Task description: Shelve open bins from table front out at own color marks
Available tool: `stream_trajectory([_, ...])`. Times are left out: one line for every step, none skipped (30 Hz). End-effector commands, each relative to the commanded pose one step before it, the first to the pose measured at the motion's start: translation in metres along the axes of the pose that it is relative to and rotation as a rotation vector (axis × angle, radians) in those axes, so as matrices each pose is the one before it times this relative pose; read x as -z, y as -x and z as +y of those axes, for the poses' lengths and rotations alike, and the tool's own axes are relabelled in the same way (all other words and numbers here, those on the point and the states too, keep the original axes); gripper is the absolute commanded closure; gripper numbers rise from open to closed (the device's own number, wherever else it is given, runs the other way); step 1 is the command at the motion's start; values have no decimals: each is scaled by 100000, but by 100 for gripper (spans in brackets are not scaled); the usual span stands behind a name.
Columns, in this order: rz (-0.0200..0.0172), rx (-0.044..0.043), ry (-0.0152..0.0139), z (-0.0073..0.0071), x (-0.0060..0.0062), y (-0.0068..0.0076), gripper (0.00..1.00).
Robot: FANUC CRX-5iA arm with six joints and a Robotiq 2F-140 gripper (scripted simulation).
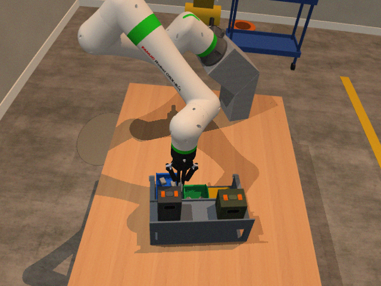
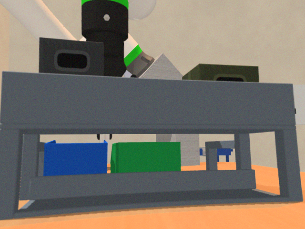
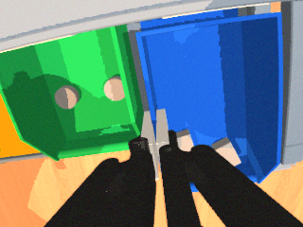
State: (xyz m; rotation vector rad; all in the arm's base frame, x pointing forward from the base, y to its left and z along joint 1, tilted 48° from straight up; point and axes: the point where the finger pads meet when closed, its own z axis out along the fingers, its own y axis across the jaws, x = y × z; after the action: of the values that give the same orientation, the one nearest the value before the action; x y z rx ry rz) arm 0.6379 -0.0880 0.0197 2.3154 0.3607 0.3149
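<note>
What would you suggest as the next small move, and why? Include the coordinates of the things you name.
I'd ease the blue bin (image 1: pixel 159 186) (image 2: pixel 75 159) (image 3: pixel 194 66) slightly farther in: the gripper (image 1: pixel 180 183) (image 2: pixel 104 138) (image 3: pixel 156 124) appears clamped on its side wall, and its front juts out past the green bin's (image 1: pixel 196 193) (image 2: pixel 147 157) (image 3: pixel 95 57).
</note>
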Motion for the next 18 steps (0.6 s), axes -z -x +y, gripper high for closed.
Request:
stream_trajectory([128, -2, -1, -7, 15, -18, 100])
stream_trajectory([144, -3, 6, 3, -12, 4, 100])
stream_trajectory([158, -3, 5, 3, -13, 5, 100])
stream_trajectory([171, -2, 4, 2, -14, 5, 100])
stream_trajectory([180, -2, 3, 2, -14, 6, 100])
stream_trajectory([186, -1, 2, 1, -15, 6, 100])
stream_trajectory([189, -1, 1, 0, -15, 7, 100])
stream_trajectory([189, 0, -1, 0, -14, 7, 100])
stream_trajectory([185, 1, -2, -1, -14, 8, 100])
stream_trajectory([178, 1, -4, -2, -13, 8, 100])
stream_trajectory([168, 2, -5, -2, -12, 7, 100])
stream_trajectory([155, 2, -5, -3, -11, 7, 100])
stream_trajectory([140, 2, -6, -3, -10, 7, 100])
stream_trajectory([123, 2, -6, -3, -9, 6, 100])
stream_trajectory([105, 2, -5, -3, -7, 5, 100])
stream_trajectory([86, 2, -5, -2, -6, 4, 100])
stream_trajectory([0, 0, 0, 0, 0, 0, 100])
stream_trajectory([0, 0, 0, 0, 0, 0, 100])
